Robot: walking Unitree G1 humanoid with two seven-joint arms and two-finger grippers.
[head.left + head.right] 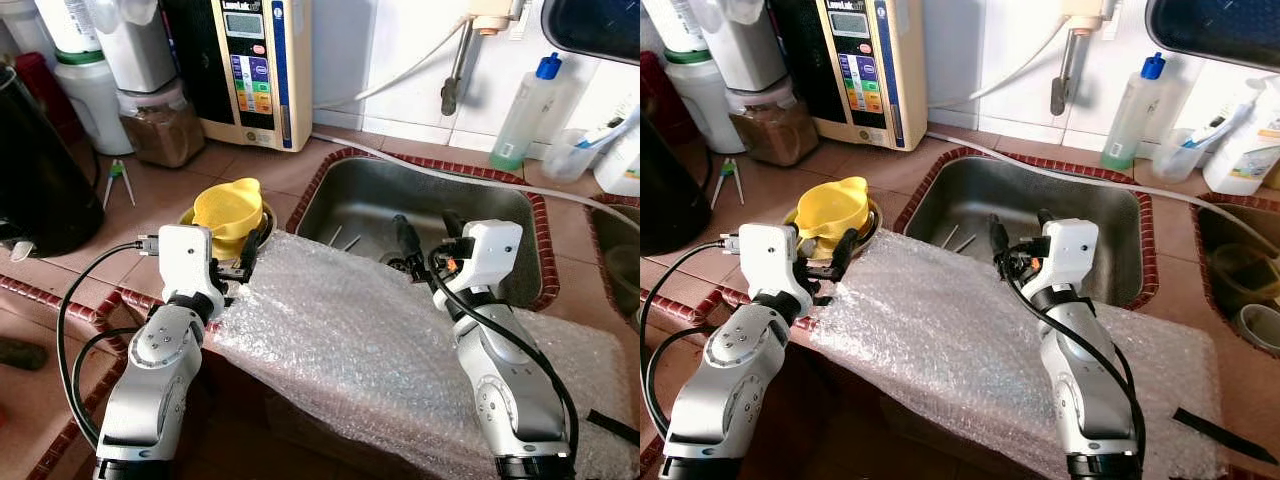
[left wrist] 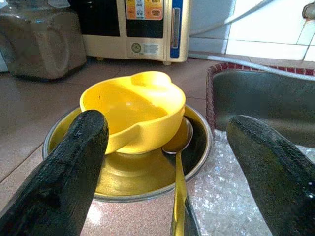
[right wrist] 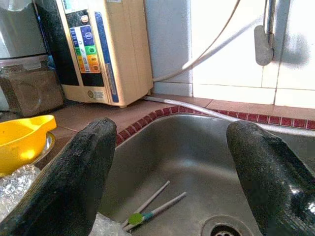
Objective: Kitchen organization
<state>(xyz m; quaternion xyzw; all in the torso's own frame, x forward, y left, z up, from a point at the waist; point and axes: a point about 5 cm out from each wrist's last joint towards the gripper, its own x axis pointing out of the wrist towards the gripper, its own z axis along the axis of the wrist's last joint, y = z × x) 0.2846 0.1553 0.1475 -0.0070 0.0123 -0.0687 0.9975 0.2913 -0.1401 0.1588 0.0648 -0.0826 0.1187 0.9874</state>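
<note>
I have the yellow bowl (image 2: 132, 109) lined up ahead of my left gripper (image 1: 248, 252). It sits tilted inside a steel bowl (image 2: 199, 147) on the brown counter (image 1: 270, 165), just left of the sink (image 1: 420, 205), with a spoon (image 2: 179, 162) leaning in the steel bowl beside it. My left fingers are spread wide, one on each side of the stack, and grip nothing. A sheet of bubble wrap (image 1: 350, 340) covers the near edge of the counter, and its left corner lies against the steel bowl.

My right gripper (image 1: 425, 235) hangs over the near edge of the sink, fingers apart and holding nothing. Down in the basin lie two thin sticks (image 3: 155, 201) near the drain (image 3: 224, 230).

Behind the bowls stand a cream appliance (image 1: 255, 65), a jar of brown powder (image 1: 160, 125) and a white jug (image 1: 90, 95); a clear bottle with a blue cap (image 1: 528, 110) stands behind the sink's right end.

My worries: the yellow bowl is loose and tilted, so a pinch on its rim may skid it or tip the spoon out. Closing low could catch the steel rim too and drag both. The wrap may also snag a finger.
</note>
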